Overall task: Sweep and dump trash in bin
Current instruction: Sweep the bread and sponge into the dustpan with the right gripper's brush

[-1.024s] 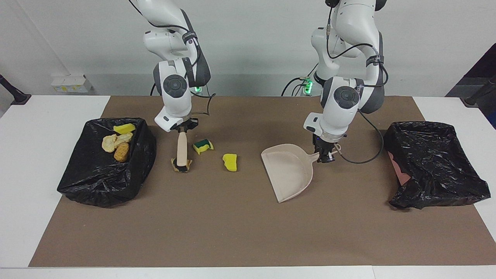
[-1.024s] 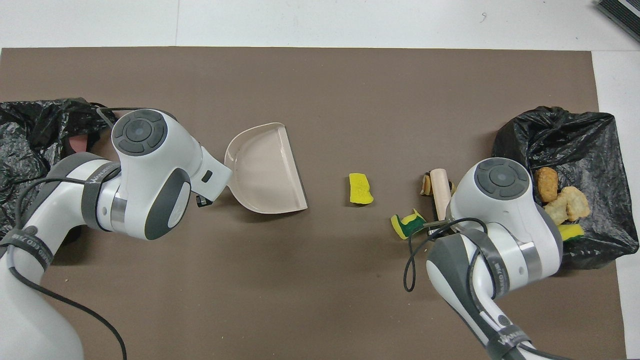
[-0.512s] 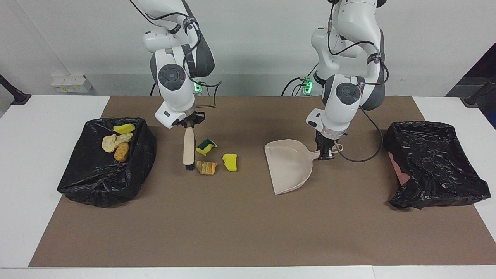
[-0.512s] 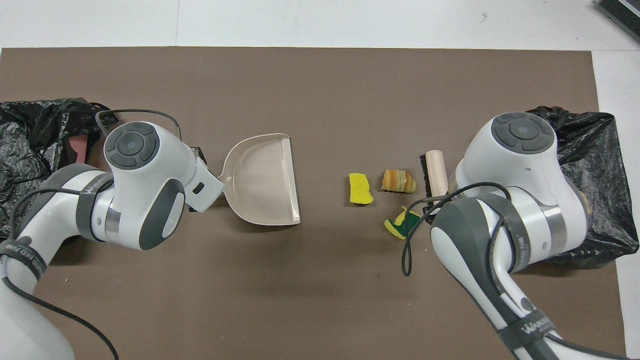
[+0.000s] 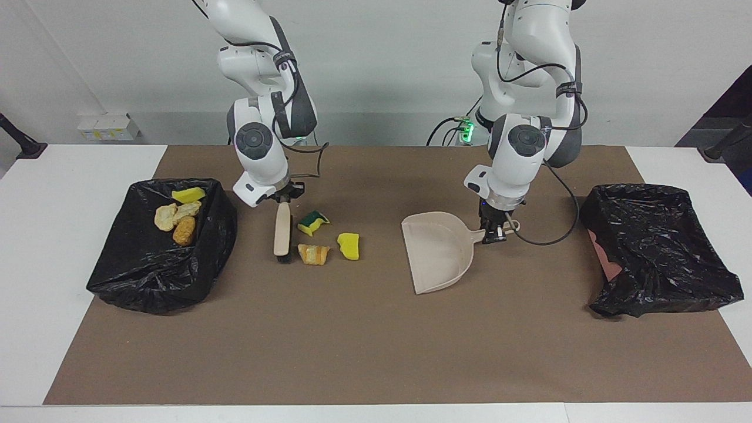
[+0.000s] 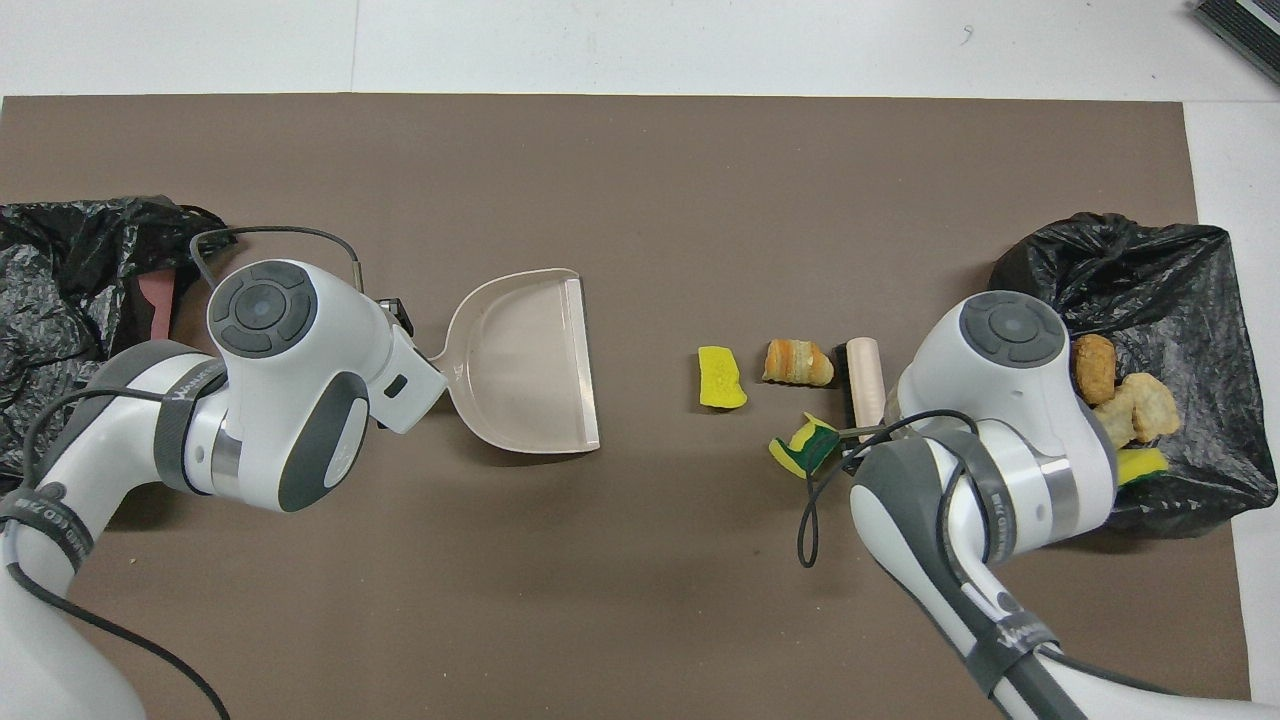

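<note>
Nearest the robots, the right gripper (image 5: 284, 200) is clamped on the handle end of the beige black-bristled brush (image 5: 282, 234), which points away from the robots with its bristles down on the brown mat (image 5: 364, 346). The left gripper (image 5: 492, 235) grips the handle of the beige plastic dustpan (image 5: 437, 251); the pan lies on the mat toward the left arm's end, its open mouth facing the loose trash. Between brush and dustpan lie three scraps: a green-backed yellow sponge chunk (image 5: 312, 222) closest to the robots, just beside the brush handle; slightly farther out, an orange-brown bread-like lump (image 5: 313, 254) just beside the bristles; and a plain yellow sponge chunk (image 5: 349, 245) beside the lump, on its dustpan side, well apart from the pan's mouth. At the right arm's end stands a bin lined with a black plastic bag (image 5: 161, 258), holding four scraps: a yellow sponge piece (image 5: 188, 194), two pale tan lumps (image 5: 166, 216), and a darker orange-brown lump (image 5: 184, 230). A second black-bagged bin (image 5: 658, 249) stands at the left arm's end.
</note>
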`<action>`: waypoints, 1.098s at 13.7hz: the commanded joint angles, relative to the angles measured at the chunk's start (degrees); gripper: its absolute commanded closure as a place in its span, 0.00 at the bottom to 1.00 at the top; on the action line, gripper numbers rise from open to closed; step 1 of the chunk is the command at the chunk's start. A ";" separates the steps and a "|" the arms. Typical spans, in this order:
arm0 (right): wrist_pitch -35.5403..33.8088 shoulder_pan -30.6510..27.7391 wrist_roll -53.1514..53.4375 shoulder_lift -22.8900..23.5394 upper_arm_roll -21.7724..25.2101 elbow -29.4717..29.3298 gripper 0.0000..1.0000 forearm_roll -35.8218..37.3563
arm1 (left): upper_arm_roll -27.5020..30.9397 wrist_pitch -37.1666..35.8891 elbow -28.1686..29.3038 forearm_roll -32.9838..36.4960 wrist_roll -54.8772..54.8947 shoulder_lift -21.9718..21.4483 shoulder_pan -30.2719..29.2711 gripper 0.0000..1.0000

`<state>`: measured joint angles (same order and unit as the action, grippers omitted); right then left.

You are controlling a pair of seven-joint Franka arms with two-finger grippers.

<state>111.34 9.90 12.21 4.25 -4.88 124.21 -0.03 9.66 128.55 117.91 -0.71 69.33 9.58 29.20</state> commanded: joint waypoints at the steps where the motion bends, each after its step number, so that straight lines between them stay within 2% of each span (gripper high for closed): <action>1: 3.26 1.18 2.90 -1.44 -0.39 1.56 1.00 -3.56 | -0.17 1.53 2.68 1.24 0.81 -2.02 -0.11 1.00; 3: 4.58 2.23 3.17 -0.65 -0.39 0.77 1.00 -9.18 | -0.17 1.62 2.94 1.24 0.72 -2.20 0.06 1.00; 8: 7.47 8.90 13.27 6.89 -0.48 -5.72 1.00 -10.34 | -0.17 4.17 4.43 1.24 0.01 -2.37 0.59 1.00; 15: 8.45 16.02 13.19 15.42 -0.56 -17.06 1.00 -15.35 | -0.17 4.17 4.43 1.24 -0.25 -2.37 0.59 1.00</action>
<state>119.62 24.33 25.46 16.20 -5.33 110.79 -13.52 9.49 131.22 119.87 -0.64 69.34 9.12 29.44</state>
